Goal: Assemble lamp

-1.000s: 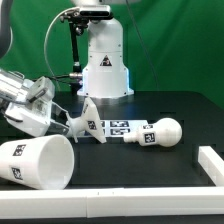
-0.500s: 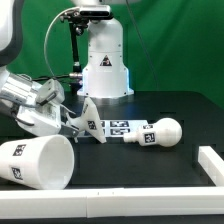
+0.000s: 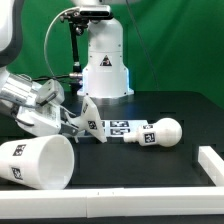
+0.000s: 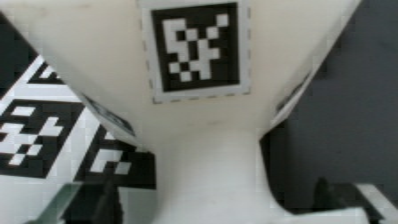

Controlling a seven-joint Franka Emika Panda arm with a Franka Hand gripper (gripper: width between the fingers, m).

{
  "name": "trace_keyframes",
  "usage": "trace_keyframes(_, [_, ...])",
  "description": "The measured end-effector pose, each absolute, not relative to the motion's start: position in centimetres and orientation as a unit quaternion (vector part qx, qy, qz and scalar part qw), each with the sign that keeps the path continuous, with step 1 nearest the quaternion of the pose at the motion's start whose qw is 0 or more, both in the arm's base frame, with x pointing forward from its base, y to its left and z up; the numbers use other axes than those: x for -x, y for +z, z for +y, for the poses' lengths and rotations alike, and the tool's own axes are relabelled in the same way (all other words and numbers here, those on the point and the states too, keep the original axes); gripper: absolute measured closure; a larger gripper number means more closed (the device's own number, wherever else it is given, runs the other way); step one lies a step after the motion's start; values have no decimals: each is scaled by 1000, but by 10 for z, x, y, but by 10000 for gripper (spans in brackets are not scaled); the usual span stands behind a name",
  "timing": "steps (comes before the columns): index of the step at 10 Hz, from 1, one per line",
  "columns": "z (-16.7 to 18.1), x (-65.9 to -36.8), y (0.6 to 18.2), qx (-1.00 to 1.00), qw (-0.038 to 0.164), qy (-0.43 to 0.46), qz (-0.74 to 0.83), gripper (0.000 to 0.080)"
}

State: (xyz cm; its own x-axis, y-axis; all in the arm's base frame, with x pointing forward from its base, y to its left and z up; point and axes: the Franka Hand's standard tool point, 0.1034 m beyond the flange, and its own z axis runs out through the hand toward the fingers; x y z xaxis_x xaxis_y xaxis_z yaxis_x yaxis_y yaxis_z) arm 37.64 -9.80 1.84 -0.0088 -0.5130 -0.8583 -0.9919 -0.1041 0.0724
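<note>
The small flared base point(image 3: 87, 112) stands tilted by the marker board point(image 3: 117, 128). My gripper point(image 3: 73, 121) reaches in from the exterior view's left and straddles it. In the wrist view the base point(image 4: 196, 100) and its tag fill the picture. Its narrow neck runs between my fingertips point(image 4: 89, 205), and my gripper point(image 4: 214, 206) has closed on it. The large shade point(image 3: 35, 162) lies on its side at the front left. The bulb point(image 3: 166, 131) lies on its side to the right of the marker board.
The big white robot pedestal point(image 3: 105, 65) stands at the back centre. A raised white rail point(image 3: 212, 163) runs along the table's right front. The marker board's tags also show in the wrist view point(image 4: 45, 130) beside the base.
My arm and gripper shifted slightly toward the base a second ago. My fingers have closed on the base in the last half second.
</note>
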Motion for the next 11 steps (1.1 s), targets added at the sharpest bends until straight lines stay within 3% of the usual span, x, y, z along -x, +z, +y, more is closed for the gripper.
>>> trace_keyframes(5, [-104, -382, 26, 637, 312, 382, 593, 269])
trace_keyframes(9, [-107, -416, 87, 667, 332, 363, 560, 269])
trace_keyframes(11, [-108, -424, 84, 695, 296, 299, 583, 269])
